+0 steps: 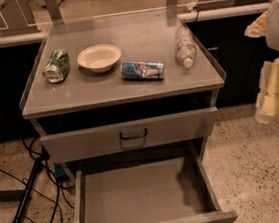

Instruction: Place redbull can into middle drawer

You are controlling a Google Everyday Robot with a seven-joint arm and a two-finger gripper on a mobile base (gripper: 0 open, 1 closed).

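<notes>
The redbull can (142,70) lies on its side on the cabinet top (126,87), right of the middle, blue and silver. The middle drawer (134,194) is pulled out below, showing a bare grey floor with nothing in it. My gripper (271,93) hangs at the far right edge of the view, beside the cabinet and higher than its top. It is well to the right of the can and holds nothing that I can see.
On the top also lie a dented green can (56,66) at the left, a white bowl (99,56) and a clear plastic bottle (185,48) at the right. A shut drawer front with a dark handle (132,134) sits above the open drawer. Cables (33,191) lie on the floor at the left.
</notes>
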